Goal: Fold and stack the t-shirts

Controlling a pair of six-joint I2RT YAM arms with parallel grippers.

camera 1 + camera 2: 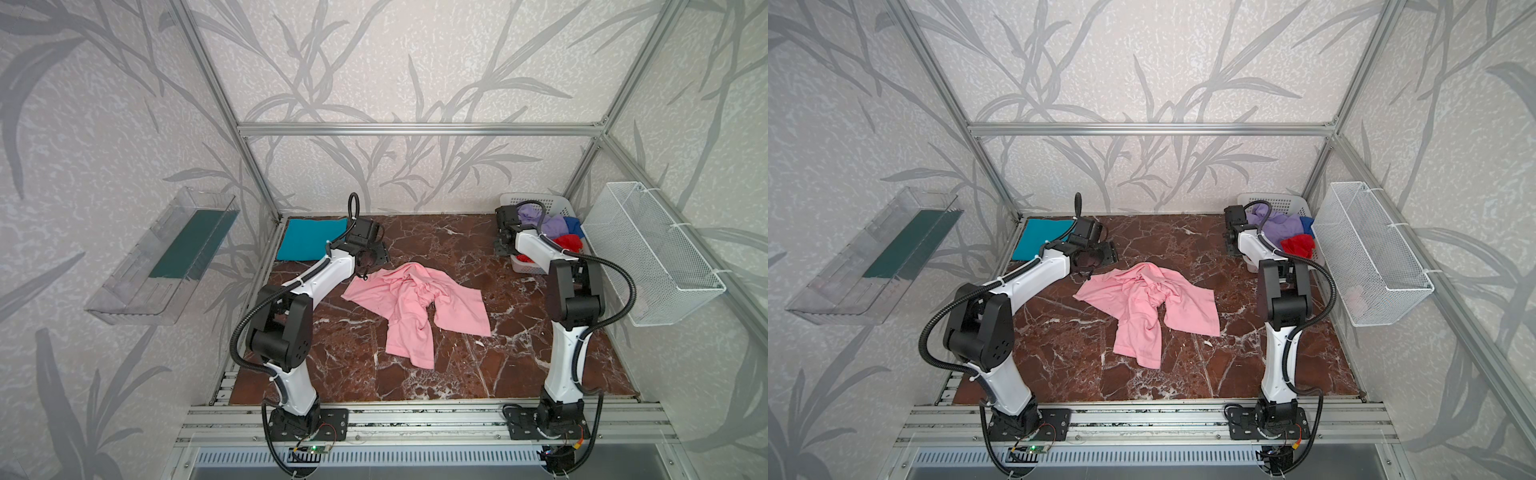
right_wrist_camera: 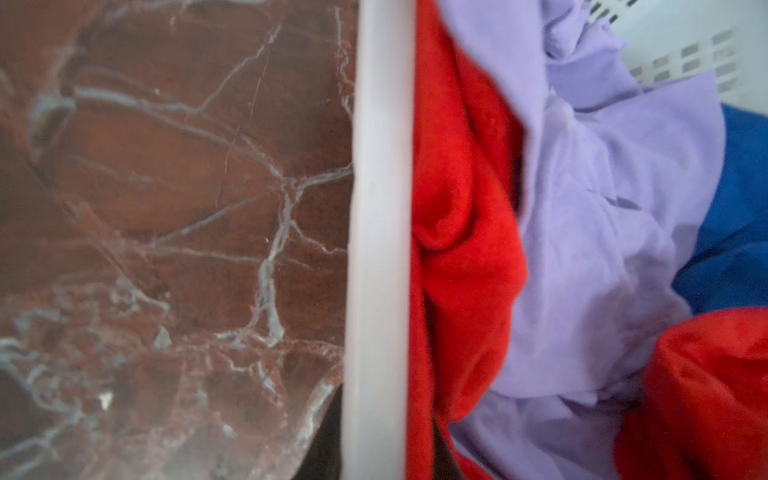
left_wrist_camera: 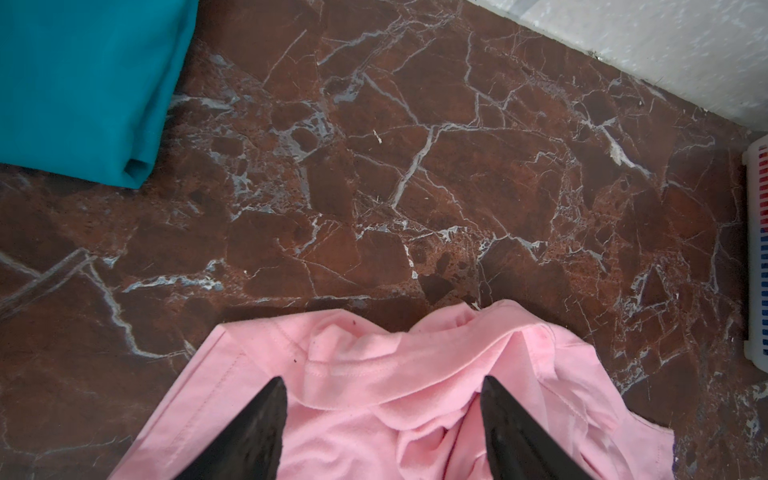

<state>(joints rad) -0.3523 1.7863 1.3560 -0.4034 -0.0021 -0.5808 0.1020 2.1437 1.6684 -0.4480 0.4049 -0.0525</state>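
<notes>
A light pink t-shirt (image 1: 415, 303) (image 1: 1146, 307) lies crumpled in the middle of the marble table. My left gripper (image 1: 371, 258) (image 3: 382, 386) hangs open over its far-left edge, both black fingers above the fabric (image 3: 374, 415) with nothing between them. A folded teal t-shirt (image 1: 309, 239) (image 3: 83, 83) lies flat at the back left. Lavender (image 2: 602, 208), red (image 2: 465, 208) and blue (image 2: 739, 208) t-shirts are heaped in the white perforated basket (image 1: 536, 203). My right gripper (image 1: 503, 245) (image 2: 382, 457) straddles the basket's left rim (image 2: 382, 208). Only dark slivers of its fingers show.
A white wire mesh bin (image 1: 656, 257) hangs on the right wall. A clear plastic shelf (image 1: 166, 257) is mounted on the left wall. Brown marble table surface (image 1: 457, 374) lies bare in front of the pink shirt. An aluminium frame surrounds the table.
</notes>
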